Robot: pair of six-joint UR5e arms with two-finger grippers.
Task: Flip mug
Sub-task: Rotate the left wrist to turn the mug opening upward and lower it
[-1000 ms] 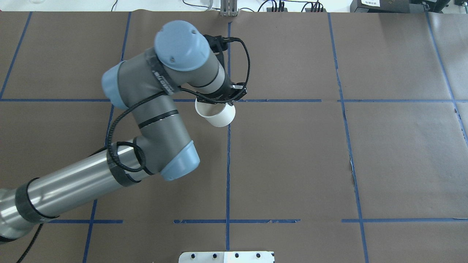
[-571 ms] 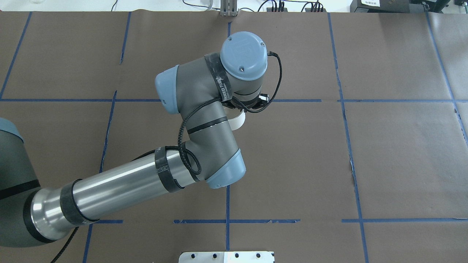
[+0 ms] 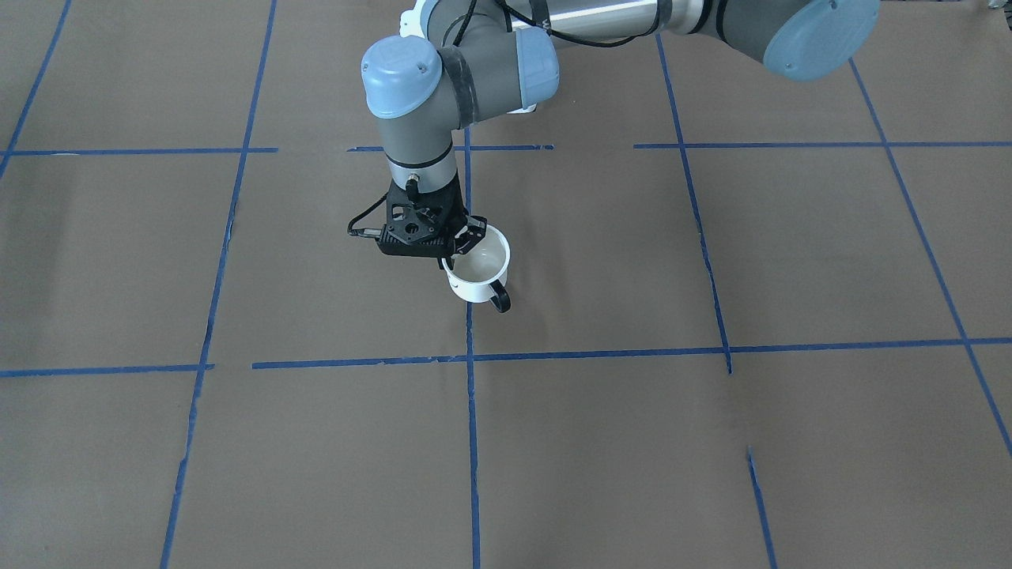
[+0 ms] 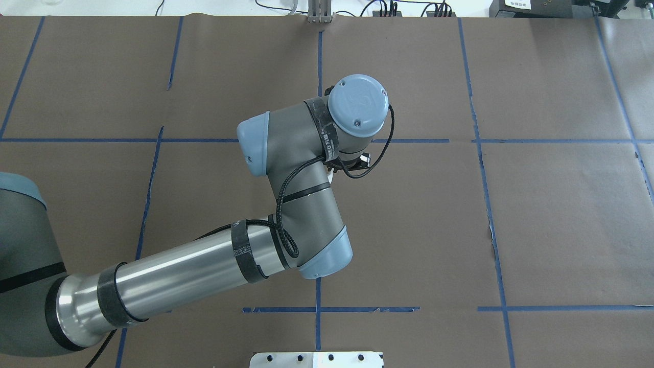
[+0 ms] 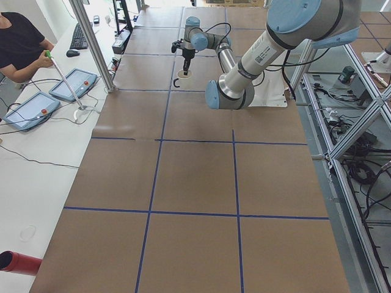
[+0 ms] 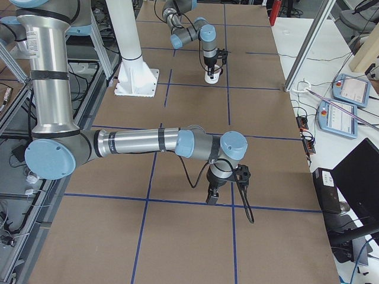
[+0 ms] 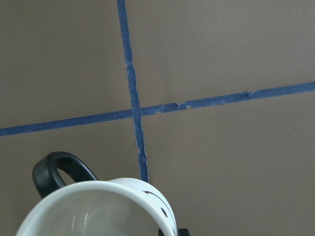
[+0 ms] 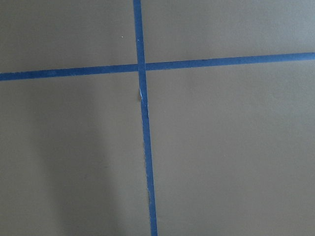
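Observation:
The white mug (image 3: 477, 273) stands mouth up with its black handle (image 3: 500, 299) pointing away from the robot, at or just above the brown table. My left gripper (image 3: 461, 251) points straight down and is shut on the mug's rim. In the left wrist view the mug's (image 7: 98, 211) open mouth fills the bottom, with the handle at the left and black face marks at the right. From overhead only a white sliver of the mug (image 4: 331, 177) shows under the wrist. My right gripper (image 6: 212, 198) hangs over a tape line far off; I cannot tell if it is open.
Blue tape lines (image 3: 470, 357) divide the brown paper table cover into squares. A metal plate (image 4: 317, 359) lies at the near table edge. A white arm pedestal (image 6: 133, 74) stands by the table. An operator (image 5: 18, 39) sits at the side with control tablets (image 5: 73, 84).
My left arm swung right and its wrist turned to point straight down. The mug went from tilted on its side to mouth up, and is now nearly hidden under the wrist from overhead.

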